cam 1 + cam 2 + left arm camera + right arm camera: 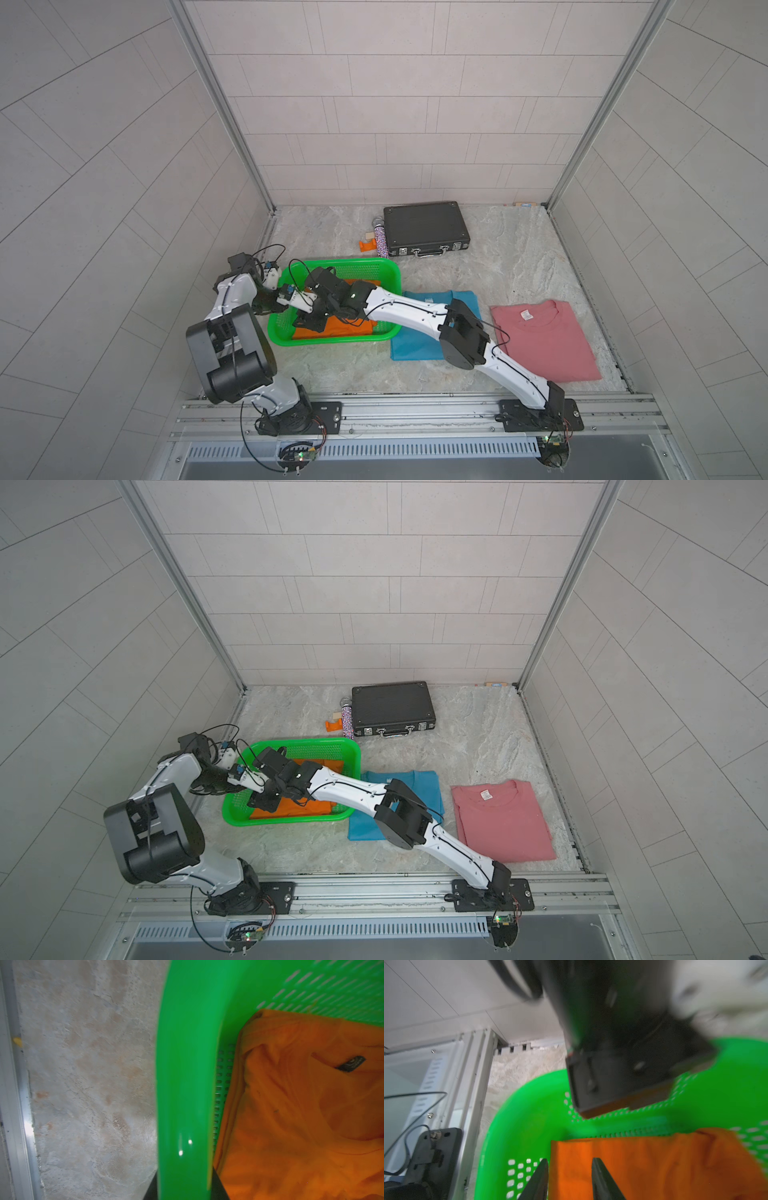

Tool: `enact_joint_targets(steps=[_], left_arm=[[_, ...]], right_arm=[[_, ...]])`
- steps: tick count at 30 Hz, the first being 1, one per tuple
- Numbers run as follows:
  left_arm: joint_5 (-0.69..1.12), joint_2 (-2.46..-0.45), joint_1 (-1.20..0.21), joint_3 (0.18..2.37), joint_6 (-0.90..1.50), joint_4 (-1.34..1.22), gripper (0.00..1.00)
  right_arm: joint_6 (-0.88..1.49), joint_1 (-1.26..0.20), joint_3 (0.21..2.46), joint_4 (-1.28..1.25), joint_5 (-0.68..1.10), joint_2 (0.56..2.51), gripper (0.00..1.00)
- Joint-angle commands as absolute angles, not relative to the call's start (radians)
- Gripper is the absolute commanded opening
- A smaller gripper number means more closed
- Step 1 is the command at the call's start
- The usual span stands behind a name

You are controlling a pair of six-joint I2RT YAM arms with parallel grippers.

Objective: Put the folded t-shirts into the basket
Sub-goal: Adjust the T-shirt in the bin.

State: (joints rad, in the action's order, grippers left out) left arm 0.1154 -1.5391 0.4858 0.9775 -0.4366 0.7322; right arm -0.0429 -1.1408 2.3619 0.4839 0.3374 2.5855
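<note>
Right wrist view, entry one: right hand (570, 1167), fingers spread, nothing pinched, low over the orange tee (654, 1167), which lies on the floor of the basket (517, 1126), slightly rumpled. Left wrist view, entry two: left hand (185, 1186), fingers on either side of the basket rim and pressed onto it, bracing the basket. Top views, entries outstanding: blue tee (415, 345), flat on the counter (498, 257), just beside the basket and partly under the right arm; pink tee (544, 345), beyond the blue one, away from the basket. Handling note, by judgement: the step in hand looks like releasing the orange tee. Lift the right hand straight up with fingers wide so no fold snags. Hold the rim braced. Leave the tee flat so two more can stack.
</note>
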Motion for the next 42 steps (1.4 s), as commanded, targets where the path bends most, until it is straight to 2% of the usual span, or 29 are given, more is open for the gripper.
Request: enact_joint_targets(steps=[1,7,20,27,34,42], left_arm=[[0.140,-1.560,0.486,0.983,-0.431,0.743,0.25],[0.141,-1.569,0.486,0.983,-0.435,0.739,0.21],[0.141,-1.564,0.486,0.975,-0.440,0.739,0.19],[0.140,-1.560,0.486,0.969,-0.442,0.738,0.17],[0.143,-1.575,0.486,0.969,-0.442,0.730,0.18],[0.138,-1.587,0.485,0.971,-0.441,0.725,0.18]], right_arm=[[-0.037,-1.139,2.368,0.506,0.316,2.616,0.36],[-0.048,-1.134,2.353,0.516,0.327,2.612,0.34],[-0.121,-1.124,2.339,0.547,0.379,2.481,0.34],[-0.217,-1.106,2.326,0.500,0.330,2.564,0.34],[-0.273,-1.108,2.339,0.530,0.316,2.609,0.26],[-0.321,-1.120,2.350,0.619,0.380,2.647,0.23]])
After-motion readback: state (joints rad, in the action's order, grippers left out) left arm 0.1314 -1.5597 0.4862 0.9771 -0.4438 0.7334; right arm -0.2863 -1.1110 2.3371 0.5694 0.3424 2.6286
